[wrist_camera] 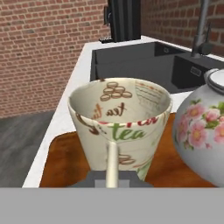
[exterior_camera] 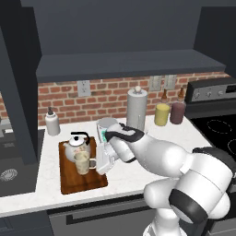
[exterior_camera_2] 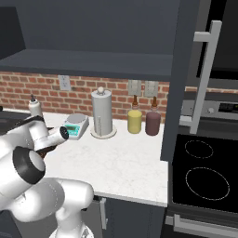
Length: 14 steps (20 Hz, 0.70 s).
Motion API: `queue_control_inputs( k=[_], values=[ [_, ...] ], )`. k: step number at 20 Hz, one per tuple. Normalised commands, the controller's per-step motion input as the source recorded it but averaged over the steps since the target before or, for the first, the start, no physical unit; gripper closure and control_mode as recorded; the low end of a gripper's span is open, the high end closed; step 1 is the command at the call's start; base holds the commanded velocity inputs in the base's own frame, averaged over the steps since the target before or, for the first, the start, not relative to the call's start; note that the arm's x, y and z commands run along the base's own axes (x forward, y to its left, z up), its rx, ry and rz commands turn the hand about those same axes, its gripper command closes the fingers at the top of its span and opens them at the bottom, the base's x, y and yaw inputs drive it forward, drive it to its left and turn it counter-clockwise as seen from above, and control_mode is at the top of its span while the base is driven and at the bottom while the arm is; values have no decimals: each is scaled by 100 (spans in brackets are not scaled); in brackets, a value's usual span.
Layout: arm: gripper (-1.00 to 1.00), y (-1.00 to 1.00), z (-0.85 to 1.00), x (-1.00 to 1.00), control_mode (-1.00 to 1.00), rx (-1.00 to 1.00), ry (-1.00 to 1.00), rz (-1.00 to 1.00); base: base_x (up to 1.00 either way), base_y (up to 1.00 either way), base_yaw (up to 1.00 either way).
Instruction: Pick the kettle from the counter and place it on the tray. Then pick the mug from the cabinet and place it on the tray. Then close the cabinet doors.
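Mug placement step: cream-beige ceramic mug (exterior_camera: 83,162) with tea lettering, handle clamped in the closed two-finger gripper (exterior_camera: 98,162), sits over the dark-brown wooden tray (exterior_camera: 80,184) beside the white floral kettle (exterior_camera: 76,146); next move likely release, then shutting the navy-grey cabinet doors (exterior_camera_2: 183,69).

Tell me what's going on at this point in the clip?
The white arm has its hand shut on the handle of the mug, holding it over the tray on the counter. Whether the mug's base already touches the wood is not visible. The kettle already sits on the tray, close beside the mug. A cabinet door stands open, so closing is not yet done.
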Motion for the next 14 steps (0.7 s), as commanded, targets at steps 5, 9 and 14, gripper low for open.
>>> queue_control_inputs(
  k=[5,9,14],
  values=[
    [100,0,-32,0,-100,0,0,0,0,0,0],
    [100,1,-31,0,-100,0,-2,0,0,0,0],
    [100,5,-24,0,-100,1,-8,0,0,0,0]
  ],
)
